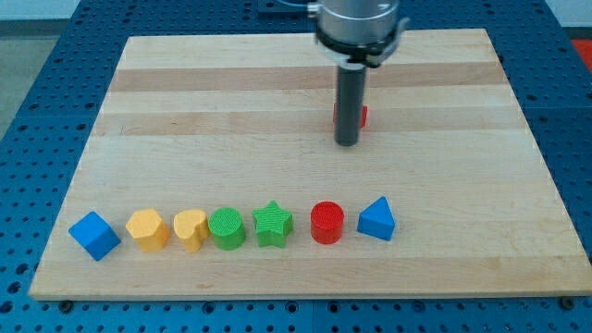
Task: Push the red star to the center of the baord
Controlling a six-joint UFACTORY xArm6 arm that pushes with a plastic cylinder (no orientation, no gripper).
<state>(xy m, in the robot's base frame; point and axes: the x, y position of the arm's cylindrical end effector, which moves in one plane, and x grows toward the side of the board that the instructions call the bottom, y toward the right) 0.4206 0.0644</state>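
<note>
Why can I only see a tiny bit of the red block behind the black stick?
In the camera view, the rod hides most of the red block; my tip sits just in front of it. Lighting is soft and even, the row blocks like the green star look sharp, with faint shadows on the board.

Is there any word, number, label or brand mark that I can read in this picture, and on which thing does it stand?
None: no text can be read.
The wooden board is plain.
The blocks in the row, from the blue cube to the blue triangle, bear no marks.
The rod above my tip shows no label.
</note>
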